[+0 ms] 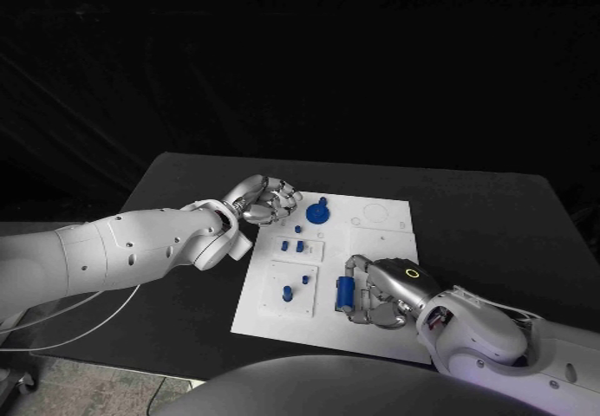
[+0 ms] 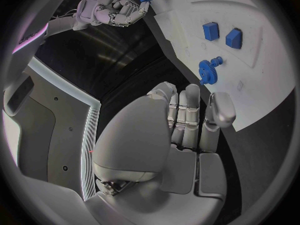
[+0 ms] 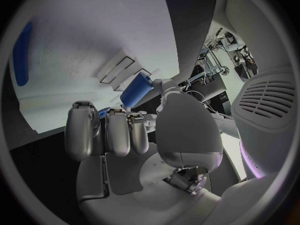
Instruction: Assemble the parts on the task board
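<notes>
Head view: the task board (image 1: 375, 227) lies mid-table. The right hand (image 1: 381, 295) grips a blue cylinder (image 1: 342, 295) over the board's near right part. The left hand (image 1: 260, 201) hovers at the board's far left edge, fingers curled in on nothing. One blue gear (image 1: 319, 211) sits just beside it. Two small blocks (image 1: 293, 247) stand in a recessed plate, and two further small blue pieces (image 1: 293, 289) rest on the plate nearer the robot.

Left wrist view: the left hand (image 2: 187, 120) is partly open and empty. One gear (image 2: 208, 70) and two blocks (image 2: 222, 34) are countable on the board.

Right wrist view: the right hand (image 3: 134, 130) pinches the cylinder (image 3: 136, 91) between thumb and fingers. One other elongated blue piece (image 3: 24, 47) lies on the board.

Handling: the cylinder appears rigid, light and smooth, probably slippery. Grip it by its two ends.
</notes>
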### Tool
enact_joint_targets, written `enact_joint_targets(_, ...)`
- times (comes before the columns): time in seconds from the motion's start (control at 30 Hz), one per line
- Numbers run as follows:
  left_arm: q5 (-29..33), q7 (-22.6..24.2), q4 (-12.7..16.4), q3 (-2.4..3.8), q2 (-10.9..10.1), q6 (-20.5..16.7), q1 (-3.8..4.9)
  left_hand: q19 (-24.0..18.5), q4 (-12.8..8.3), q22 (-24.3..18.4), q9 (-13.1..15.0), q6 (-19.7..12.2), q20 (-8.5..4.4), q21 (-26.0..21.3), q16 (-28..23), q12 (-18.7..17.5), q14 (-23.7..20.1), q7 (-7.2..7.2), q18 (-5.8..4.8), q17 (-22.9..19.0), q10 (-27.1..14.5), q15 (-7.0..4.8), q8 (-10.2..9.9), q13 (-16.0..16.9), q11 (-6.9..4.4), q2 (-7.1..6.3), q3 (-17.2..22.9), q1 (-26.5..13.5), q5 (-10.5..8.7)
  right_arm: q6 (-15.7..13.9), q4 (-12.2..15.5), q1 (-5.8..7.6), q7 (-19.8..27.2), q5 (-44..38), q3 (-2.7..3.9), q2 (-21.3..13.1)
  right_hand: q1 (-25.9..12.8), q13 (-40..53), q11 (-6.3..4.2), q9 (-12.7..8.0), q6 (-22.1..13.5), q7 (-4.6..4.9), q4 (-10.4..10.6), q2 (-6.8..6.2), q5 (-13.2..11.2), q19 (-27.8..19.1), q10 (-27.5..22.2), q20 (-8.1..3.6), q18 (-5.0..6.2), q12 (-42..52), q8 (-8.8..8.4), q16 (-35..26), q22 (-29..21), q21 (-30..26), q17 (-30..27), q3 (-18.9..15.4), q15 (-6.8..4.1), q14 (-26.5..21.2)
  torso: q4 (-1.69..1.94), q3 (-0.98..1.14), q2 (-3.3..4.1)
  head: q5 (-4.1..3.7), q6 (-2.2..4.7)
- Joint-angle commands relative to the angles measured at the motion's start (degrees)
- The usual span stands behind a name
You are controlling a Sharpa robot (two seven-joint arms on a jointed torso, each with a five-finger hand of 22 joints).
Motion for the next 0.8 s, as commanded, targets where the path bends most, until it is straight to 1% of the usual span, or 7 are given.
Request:
enact_joint_targets(0.03,-0.05,0.15,0.03,0.03,0.15,1.04,-0.01,-0.34,0.18,8.21,-0.07,0.02,-0.14,-0.2,-0.22,0.34,-0.29,0.35,0.68,-0.07,0.15,0.11,0.29,-0.05,0.28,0.14,0.28,0.53,0.34,2.1,0.28,-0.13,-0.56,-0.07,0.0,-0.08,-0.29,15.02,-0.36,-0.56,0.87,-0.51,2.42,-0.06,-0.23,1.19,5.84,-0.41,0.26,0.38,-0.44,0.32,10.67,0.11,0.0,3.54,-0.34,2.51,0.0,-0.02,-0.03,-0.07,-0.01)
enact_joint_targets(0.33,-0.05,0.09,0.02,0.03,0.16,1.15,-0.03,-0.34,0.18,8.21,-0.07,0.02,-0.14,-0.2,-0.22,0.34,-0.29,0.35,0.68,-0.07,0.15,0.11,0.29,-0.05,0.28,0.14,0.28,0.53,0.34,5.4,0.21,-0.24,-2.09,-0.07,0.0,-0.02,-0.56,14.62,-0.06,-3.7,0.28,-0.12,2.26,-0.55,-1.53,0.95,5.49,-0.24,0.39,-0.01,-2.62,-0.06,10.48,-0.53,-0.58,4.94,-0.1,2.33,0.04,0.0,0.01,-0.15,-0.01)
enact_joint_targets(0.57,-0.05,0.0,0.07,0.03,0.13,1.23,-0.04,-0.34,0.18,8.21,-0.07,0.02,-0.14,-0.2,-0.22,0.34,-0.29,0.35,0.68,-0.07,0.15,0.11,0.29,-0.05,0.28,0.14,0.28,0.53,0.34,6.77,0.01,-0.25,-3.24,-0.23,0.0,0.17,-0.33,13.94,0.6,-8.33,-2.05,0.69,2.15,-1.0,-7.53,0.52,4.91,0.18,0.6,-0.68,-6.07,-0.72,10.15,-1.72,-1.58,5.44,0.44,2.0,0.03,0.0,0.03,-0.1,-0.01)
enact_joint_targets(0.6,-0.05,0.0,0.08,0.03,0.13,1.23,-0.04,-0.34,0.18,8.21,-0.07,0.02,-0.14,-0.2,-0.22,0.34,-0.29,0.35,0.68,-0.07,0.15,0.11,0.29,-0.05,0.28,0.14,0.28,0.53,0.34,6.95,0.0,-0.25,-3.49,-0.29,0.0,0.18,-0.37,13.81,0.79,-9.33,-2.47,0.9,2.12,-1.03,-9.25,0.42,4.79,0.29,0.65,-0.8,-6.72,-0.88,10.07,-1.98,-1.82,5.29,0.62,1.91,0.04,0.0,0.04,-0.13,-0.01)
enact_joint_targets(0.63,-0.05,-0.01,0.08,0.03,0.12,1.23,-0.04,-0.34,0.18,8.21,-0.07,0.02,-0.14,-0.2,-0.22,0.34,-0.29,0.35,0.68,-0.07,0.15,0.11,0.29,-0.05,0.28,0.14,0.28,0.53,0.34,7.05,0.0,-0.26,-3.71,-0.38,0.0,0.18,-0.43,13.72,0.99,-10.53,-2.93,1.18,2.04,-1.02,-12.15,0.36,4.71,0.43,0.69,-0.89,-7.49,-0.99,10.03,-2.16,-1.97,4.97,0.86,1.85,0.05,-0.01,0.04,-0.13,-0.01)
enact_joint_targets(0.73,-0.05,-0.03,0.09,0.03,0.11,1.22,-0.04,-0.34,0.18,8.21,-0.07,0.02,-0.14,-0.2,-0.22,0.34,-0.29,0.35,0.68,-0.07,0.15,0.11,0.29,-0.05,0.28,0.14,0.28,0.53,0.34,6.84,0.0,-0.26,-4.26,-0.81,0.0,0.16,-0.78,13.5,1.46,-13.73,-5.54,1.74,2.24,-0.61,-22.23,0.21,4.53,0.79,0.74,-1.09,-10.33,-1.21,9.92,-2.59,-2.31,3.58,1.12,1.73,0.02,-0.01,0.02,-0.01,-0.01)
enact_joint_targets(0.8,-0.05,-0.04,0.09,0.03,0.1,1.22,-0.04,-0.34,0.18,8.21,-0.07,0.02,-0.14,-0.2,-0.22,0.34,-0.29,0.35,0.68,-0.07,0.15,0.11,0.29,-0.05,0.28,0.14,0.28,0.53,0.34,6.54,0.01,-0.26,-4.45,-0.99,0.0,0.12,-0.37,13.46,1.67,-15.11,-5.92,1.98,2.19,-0.4,-23.8,0.18,4.5,0.96,0.77,-1.12,-11.06,-1.25,9.89,-2.71,-2.37,3.07,1.3,1.72,0.01,0.0,0.01,0.0,-0.01)
